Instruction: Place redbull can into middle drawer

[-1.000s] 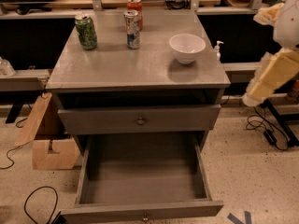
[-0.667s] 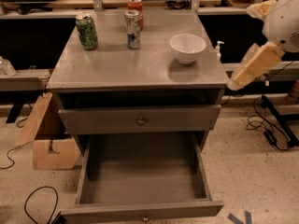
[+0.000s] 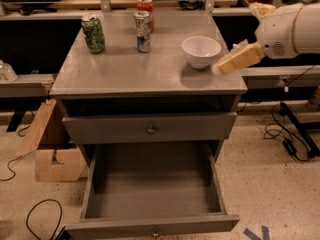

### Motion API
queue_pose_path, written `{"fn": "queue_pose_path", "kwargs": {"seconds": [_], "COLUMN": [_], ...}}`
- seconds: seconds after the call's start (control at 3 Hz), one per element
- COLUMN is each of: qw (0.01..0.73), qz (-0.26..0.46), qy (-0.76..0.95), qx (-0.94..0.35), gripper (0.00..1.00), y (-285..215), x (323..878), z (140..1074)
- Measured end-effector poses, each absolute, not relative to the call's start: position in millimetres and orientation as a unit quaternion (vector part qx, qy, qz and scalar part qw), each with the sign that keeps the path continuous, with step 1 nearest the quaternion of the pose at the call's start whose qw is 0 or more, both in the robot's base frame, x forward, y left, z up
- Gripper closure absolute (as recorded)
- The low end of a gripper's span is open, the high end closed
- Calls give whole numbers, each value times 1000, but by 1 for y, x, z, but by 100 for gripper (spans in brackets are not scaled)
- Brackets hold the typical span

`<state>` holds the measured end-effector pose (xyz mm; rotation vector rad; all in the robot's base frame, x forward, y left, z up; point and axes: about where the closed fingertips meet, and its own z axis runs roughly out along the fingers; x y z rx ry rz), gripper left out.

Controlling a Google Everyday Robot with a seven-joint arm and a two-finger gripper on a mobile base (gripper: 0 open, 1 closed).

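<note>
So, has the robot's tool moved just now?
Yes. The tool has swung left, from right of the cabinet to above its edge, near the bowl.

Three cans (image 3: 93,33) (image 3: 143,31) (image 3: 146,5), one bowl (image 3: 201,51) and two drawers (image 3: 150,128) (image 3: 152,194), with one end effector (image 3: 235,60) at the cabinet top's (image 3: 125,69) right edge.

One gripper (image 3: 224,65), cream-coloured, mine, at the right of view, slanting down and leftward; directly behind it, up and to the right, my white arm (image 3: 290,29), rounded joint housing.
</note>
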<state>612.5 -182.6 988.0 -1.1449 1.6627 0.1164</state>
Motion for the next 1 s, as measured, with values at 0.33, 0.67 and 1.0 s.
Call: {"fn": "queue_pose_path", "kwargs": {"seconds": [0.33, 0.67, 1.0], "qw": [546, 550, 562], "qz": [52, 78, 124], "qy": [690, 681, 672], "qx": [-472, -477, -467], "gripper": [0, 0, 0], "y": [-174, -154, -114], "x": [624, 644, 692], "z": [994, 985, 970]}}
